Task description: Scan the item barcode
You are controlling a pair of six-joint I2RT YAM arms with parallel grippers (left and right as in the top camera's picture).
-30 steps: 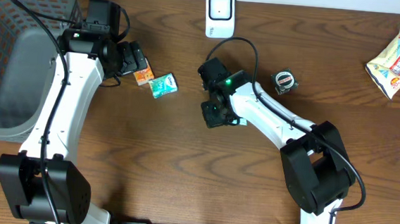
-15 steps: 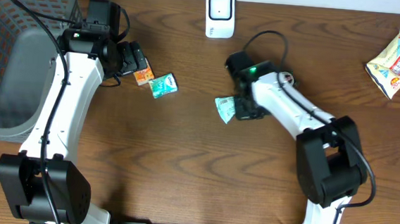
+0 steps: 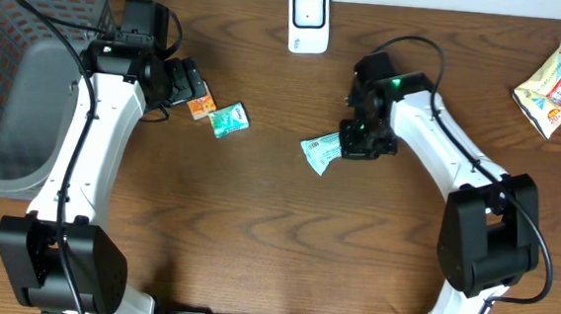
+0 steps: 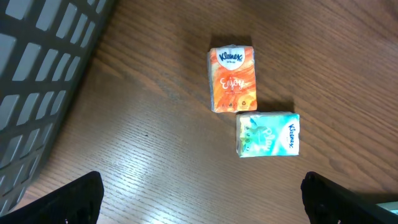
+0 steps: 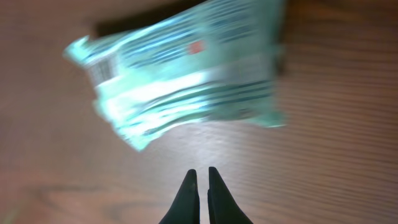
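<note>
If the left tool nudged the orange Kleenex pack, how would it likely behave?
The orange Kleenex pack lies flat, so it would probably slide rather than roll or tip. Its soft film wrap suggests it is light and would squash somewhat under a pinch.

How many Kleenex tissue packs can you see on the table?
2: an orange pack and a mint-green pack, next to each other near the basket. The teal packet by the right gripper is too blurred to identify.
</note>
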